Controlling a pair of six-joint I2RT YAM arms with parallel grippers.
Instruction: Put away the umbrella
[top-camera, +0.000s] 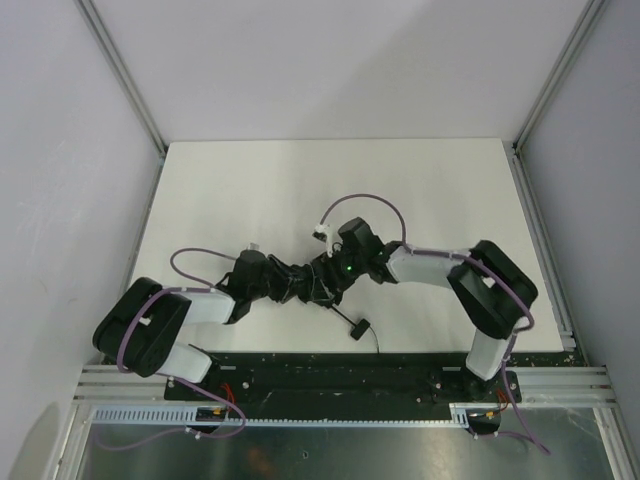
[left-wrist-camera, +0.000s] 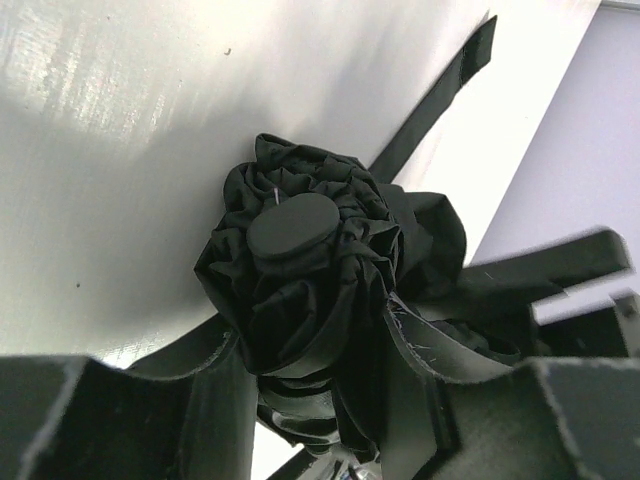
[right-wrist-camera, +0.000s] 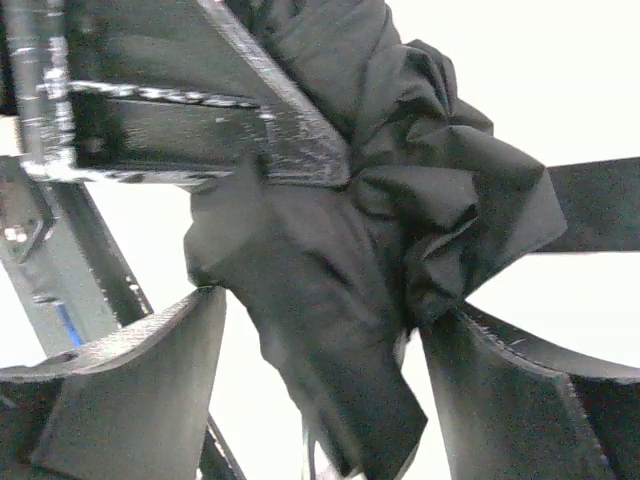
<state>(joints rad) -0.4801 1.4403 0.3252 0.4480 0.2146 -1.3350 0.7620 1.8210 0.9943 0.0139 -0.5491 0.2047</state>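
White tabletop (top-camera: 250, 180) beneath the bunched umbrella (top-camera: 300, 282), my left gripper tight on it and right gripper opening, its strap (left-wrist-camera: 440, 95) loose beyond.

From above, the umbrella (top-camera: 300, 283) is merging into one black lump with the left gripper (top-camera: 264, 280) and right gripper (top-camera: 333, 270), their fingertips disappearing inside it. A small dark piece (top-camera: 360, 328) nearby is reading too tiny to name. On the left wrist, the strap (left-wrist-camera: 440, 95) is slipping its lower end behind bunched fabric. On the right wrist, the top edge is cropping the canopy, and whether those fingers (right-wrist-camera: 130, 390) are pinching isn't showing.
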